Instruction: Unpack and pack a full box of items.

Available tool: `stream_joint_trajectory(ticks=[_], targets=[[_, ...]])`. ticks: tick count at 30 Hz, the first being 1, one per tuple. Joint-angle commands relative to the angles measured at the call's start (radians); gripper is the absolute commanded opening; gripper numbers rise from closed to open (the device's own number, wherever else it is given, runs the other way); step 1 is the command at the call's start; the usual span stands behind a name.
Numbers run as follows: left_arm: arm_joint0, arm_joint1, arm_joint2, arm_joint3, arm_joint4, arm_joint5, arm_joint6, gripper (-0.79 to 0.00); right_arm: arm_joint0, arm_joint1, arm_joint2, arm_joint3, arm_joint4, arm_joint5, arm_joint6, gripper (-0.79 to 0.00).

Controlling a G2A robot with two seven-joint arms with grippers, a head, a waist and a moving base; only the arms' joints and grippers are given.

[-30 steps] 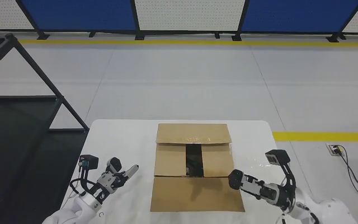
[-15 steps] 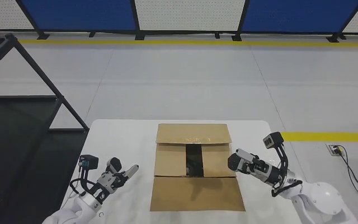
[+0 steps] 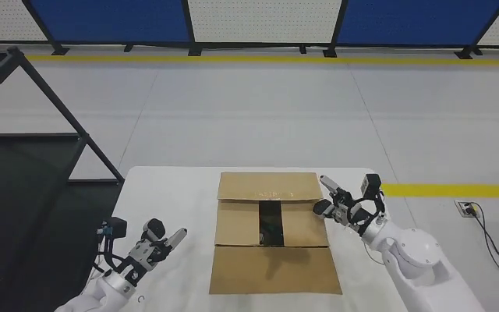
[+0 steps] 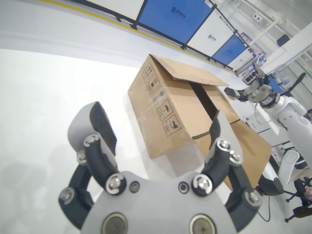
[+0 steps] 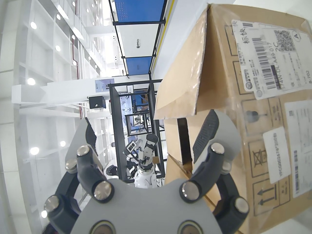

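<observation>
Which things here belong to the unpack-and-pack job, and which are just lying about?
Belongs to the job:
cardboard box, near outer flap folded open
left gripper, open
right gripper, open beside the box

Just around:
white table
black frame
partition panels
yellow floor line

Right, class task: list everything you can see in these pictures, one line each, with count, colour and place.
cardboard box: one, brown, middle of the table, near flap folded out, far flap leaning in over the top, gap between the inner flaps
labels: three, white, on the box's right side
table: one, white, under the box
frame: one, black, beside the table's left edge
partition panels: several, blue and white, along the far floor
floor lines: two, yellow, one by the panels, one right of the table
left gripper: one, grey and black, open, over the table left of the box
right gripper: one, grey and black, open, at the box's far right corner
</observation>
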Motion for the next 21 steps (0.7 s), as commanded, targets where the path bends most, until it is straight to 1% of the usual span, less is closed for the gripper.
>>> stream_joint_trajectory(ticks=[1, 8, 12, 14, 18, 21], targets=[[0.005, 0.001, -0.004, 0.0, -0.005, 0.0, 0.0, 0.0, 0.007, -0.004, -0.001, 0.005, 0.013, -0.012, -0.01, 0.0], [0.016, 0.004, -0.02, -0.008, -0.012, 0.002, 0.004, 0.0, 0.051, -0.026, -0.037, 0.026, 0.056, -0.073, -0.077, 0.0], [0.033, 0.006, -0.036, -0.013, -0.026, -0.003, 0.001, 0.0, 0.124, -0.049, -0.097, 0.068, 0.052, -0.085, -0.143, 0.0], [0.038, 0.007, -0.04, -0.013, -0.028, -0.004, -0.002, 0.0, 0.17, -0.064, -0.135, 0.102, 0.03, -0.096, -0.201, 0.0], [0.038, 0.007, -0.04, -0.013, -0.028, -0.004, -0.002, 0.0, 0.257, -0.097, -0.201, 0.181, 0.041, -0.118, -0.287, 0.0], [0.038, 0.007, -0.04, -0.013, -0.028, -0.004, -0.002, 0.0, 0.311, -0.117, -0.236, 0.249, 0.039, -0.122, -0.316, 0.0]])
